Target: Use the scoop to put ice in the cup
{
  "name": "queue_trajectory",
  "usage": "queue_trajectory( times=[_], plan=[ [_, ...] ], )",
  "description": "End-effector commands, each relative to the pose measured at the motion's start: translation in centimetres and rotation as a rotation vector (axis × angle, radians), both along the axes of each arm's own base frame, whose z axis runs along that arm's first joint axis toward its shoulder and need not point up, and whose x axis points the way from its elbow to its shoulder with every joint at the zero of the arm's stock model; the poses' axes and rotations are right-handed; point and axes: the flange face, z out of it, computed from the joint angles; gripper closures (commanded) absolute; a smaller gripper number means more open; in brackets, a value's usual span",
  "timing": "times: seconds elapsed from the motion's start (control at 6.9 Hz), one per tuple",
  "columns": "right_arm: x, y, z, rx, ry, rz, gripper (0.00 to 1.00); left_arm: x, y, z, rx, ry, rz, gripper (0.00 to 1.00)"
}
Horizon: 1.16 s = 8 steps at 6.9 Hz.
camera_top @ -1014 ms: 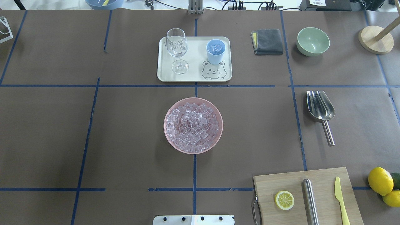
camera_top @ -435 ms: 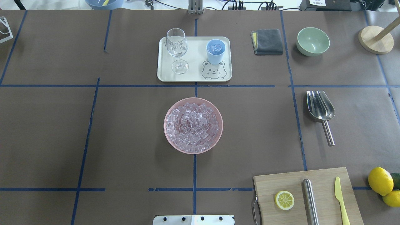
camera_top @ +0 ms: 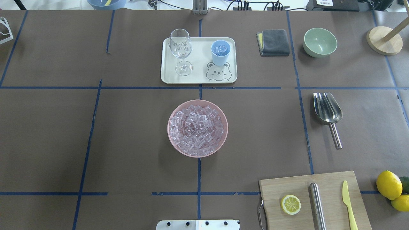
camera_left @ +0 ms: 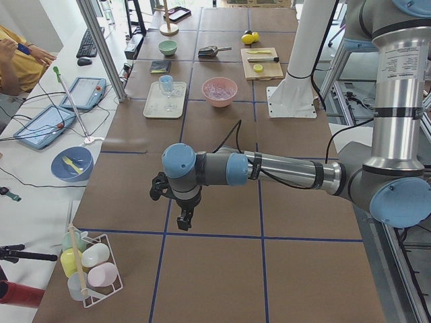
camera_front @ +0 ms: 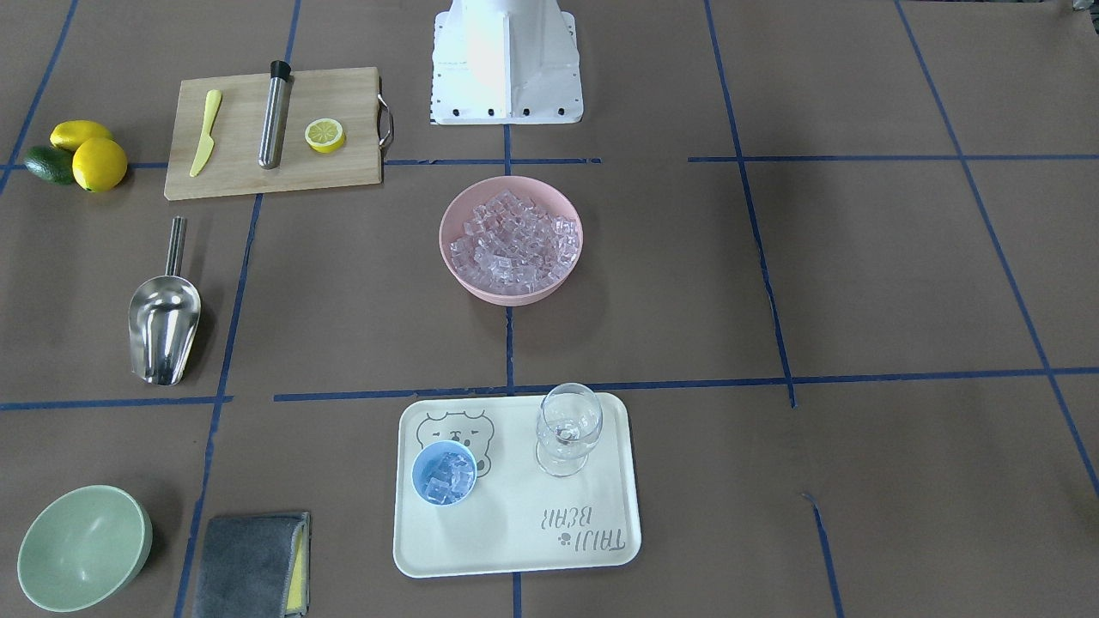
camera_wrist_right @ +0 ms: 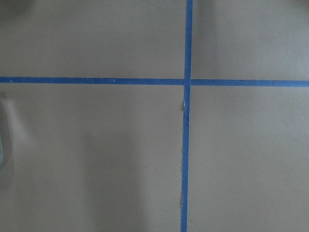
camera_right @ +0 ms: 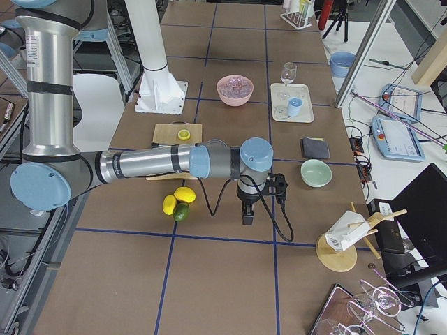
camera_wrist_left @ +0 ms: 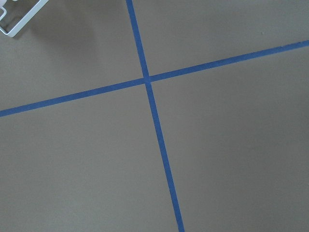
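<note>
The ice (camera_top: 197,128) fills a pink bowl (camera_top: 168,127) at the table's middle, and a few cubes lie in the light-blue cup (camera_top: 219,59). The cup stands on a white tray (camera_top: 198,78) beyond the bowl. Right of the bowl, the steel scoop (camera_top: 327,111) lies flat on the table, untouched, its handle pointing toward the robot. My left gripper (camera_left: 183,221) hangs over bare table at the left end, far from these things. My right gripper (camera_right: 246,218) hangs over the right end. I cannot tell whether either is open or shut.
A wine glass (camera_top: 181,48) shares the tray with the cup. A grey cloth (camera_top: 273,42) and a green bowl (camera_top: 320,42) sit at the back right. A cutting board (camera_top: 303,185) with a lemon half, steel cylinder and yellow knife lies front right, lemons (camera_top: 389,185) beside it.
</note>
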Motion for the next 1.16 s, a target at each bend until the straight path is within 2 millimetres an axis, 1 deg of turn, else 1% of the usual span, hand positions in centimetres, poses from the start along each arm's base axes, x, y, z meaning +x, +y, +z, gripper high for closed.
queue_trajectory(
  times=[0.0,0.14,0.43,0.72,0.87,1.01],
  plan=[
    [0.0,0.0,0.3,-0.006,0.004,-0.001,0.00,0.0,0.0,0.4,-0.007,-0.005,0.000,0.00],
    [0.0,0.4,0.6,-0.013,0.004,0.000,0.00,-0.1,0.0,0.1,-0.004,-0.005,-0.002,0.00],
    [-0.1,0.6,0.8,-0.019,-0.001,0.000,0.00,-0.1,0.2,0.4,-0.009,-0.004,-0.002,0.00],
    [0.0,0.5,0.6,-0.010,0.001,-0.002,0.00,0.0,0.5,0.2,-0.010,0.002,-0.002,0.00],
    [0.0,0.4,0.1,0.017,0.002,-0.002,0.00,-0.1,1.1,1.3,-0.061,0.003,-0.003,0.00],
    [-0.3,-0.2,-0.6,0.048,0.001,-0.006,0.00,0.0,1.2,1.8,-0.069,0.005,0.001,0.00]
  ],
)
